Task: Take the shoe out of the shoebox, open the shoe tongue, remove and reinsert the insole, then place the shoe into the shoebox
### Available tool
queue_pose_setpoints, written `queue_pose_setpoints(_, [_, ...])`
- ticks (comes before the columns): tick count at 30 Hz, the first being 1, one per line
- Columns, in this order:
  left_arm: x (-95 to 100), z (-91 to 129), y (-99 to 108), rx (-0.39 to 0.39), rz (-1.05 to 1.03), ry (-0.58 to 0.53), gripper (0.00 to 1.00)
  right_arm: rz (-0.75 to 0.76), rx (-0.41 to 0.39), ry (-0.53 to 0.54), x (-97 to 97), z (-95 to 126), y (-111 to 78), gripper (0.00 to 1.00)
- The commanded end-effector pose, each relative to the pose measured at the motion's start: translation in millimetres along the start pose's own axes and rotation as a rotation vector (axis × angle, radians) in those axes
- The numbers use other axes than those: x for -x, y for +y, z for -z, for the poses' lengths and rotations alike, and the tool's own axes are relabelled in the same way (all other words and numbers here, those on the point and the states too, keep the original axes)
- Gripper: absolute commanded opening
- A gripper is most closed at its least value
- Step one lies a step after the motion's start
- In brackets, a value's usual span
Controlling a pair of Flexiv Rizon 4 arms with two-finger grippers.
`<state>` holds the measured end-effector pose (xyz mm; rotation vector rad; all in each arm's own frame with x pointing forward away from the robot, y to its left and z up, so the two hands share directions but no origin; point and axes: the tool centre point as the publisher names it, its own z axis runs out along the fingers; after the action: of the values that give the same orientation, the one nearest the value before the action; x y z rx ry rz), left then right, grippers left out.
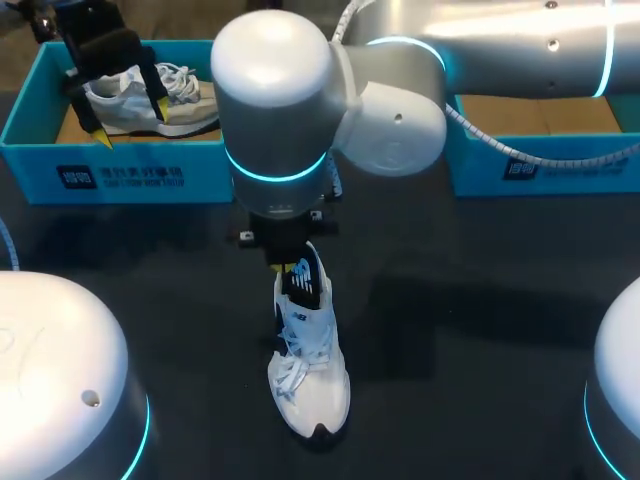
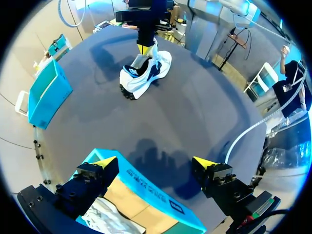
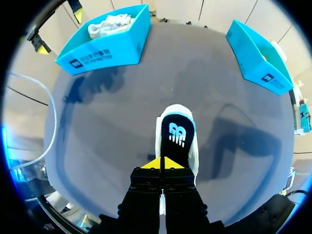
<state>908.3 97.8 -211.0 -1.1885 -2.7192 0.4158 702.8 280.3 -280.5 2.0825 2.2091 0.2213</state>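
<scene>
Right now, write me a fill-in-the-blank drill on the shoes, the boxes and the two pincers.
The white shoe stands on the ___, not in a box. The left pincer, over the shoebox holding a second shoe, is ___, not shut. The right pincer, fingers together, sits at the white shoe's ___ end.
Missing words: table; open; heel.

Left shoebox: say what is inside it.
A pale sneaker lies on the brown cardboard floor. The left gripper, open above it, hides part of it.
</scene>
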Motion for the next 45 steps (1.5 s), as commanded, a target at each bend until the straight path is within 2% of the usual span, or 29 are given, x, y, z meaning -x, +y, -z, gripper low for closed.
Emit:
queue_pose_setpoints(1, [0.5, 0.6, 0.9, 0.000, -0.001, 0.003, 1.00, -0.108, 0.063, -0.009, -2.5, -7.6, -4.2, 0.00])
queue_pose_setpoints(6, [0.5, 0.6, 0.9, 0.000, -0.001, 0.003, 1.00, -0.073, 0.075, -0.026, -0.9, -16.4, -2.0, 0.00])
queue_pose_setpoints(20, [0.5, 0.6, 0.9, 0.000, -0.001, 0.003, 1.00, -0.066, 0.074, -0.030, -1.0, -18.7, -1.0, 0.00])
queue_pose_setpoints(24, [0.5, 0.6, 0.9, 0.000, -0.001, 0.003, 1.00, -0.043, 0.087, -0.110, -1.2, -24.9, 2.0, 0.00])
queue_pose_setpoints(28, [0.5, 0.6, 0.9, 0.000, -0.001, 0.003, 1.00, -0.028, 0.104, -0.158, 4.3, -30.5, 6.4, 0.00])
queue_pose_setpoints(45, [0.5, 0.6, 0.9, 0.000, -0.001, 0.003, 1.00, 0.014, 0.177, -0.224, 24.9, -33.6, 35.7, 0.00])
